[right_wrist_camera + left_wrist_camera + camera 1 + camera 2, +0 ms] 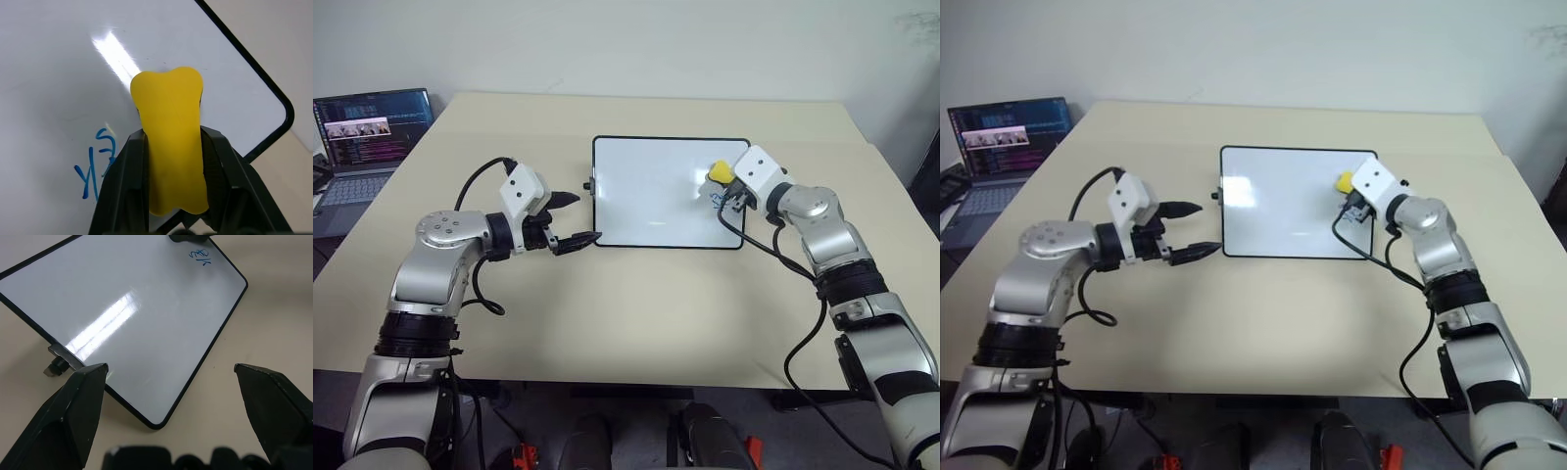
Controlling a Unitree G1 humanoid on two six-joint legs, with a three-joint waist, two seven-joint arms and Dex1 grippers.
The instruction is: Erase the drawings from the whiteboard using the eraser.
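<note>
Beige tabletop [636,323] fills the near ground, with both arms reaching over it toward the whiteboard [646,196] lying flat near the middle. Nearest, the left gripper [576,219] hovers at the board's left edge, beside the small black knob [55,366], its two fingers spread wide and holding nothing; it looks placed there to steady the board against sliding during wiping. Farther on, the right gripper [172,181] has its fingers clamped tight on the eraser [170,137], squeezing the yellow block at its waist so the free end juts forward over the board's right portion. Just beside that end sits one blue scribble of the drawings [98,164], not yet wiped, so the pass across it appears to be the step in hand. Beyond, at the far left, a laptop [367,137] stands with its screen lit.
</note>
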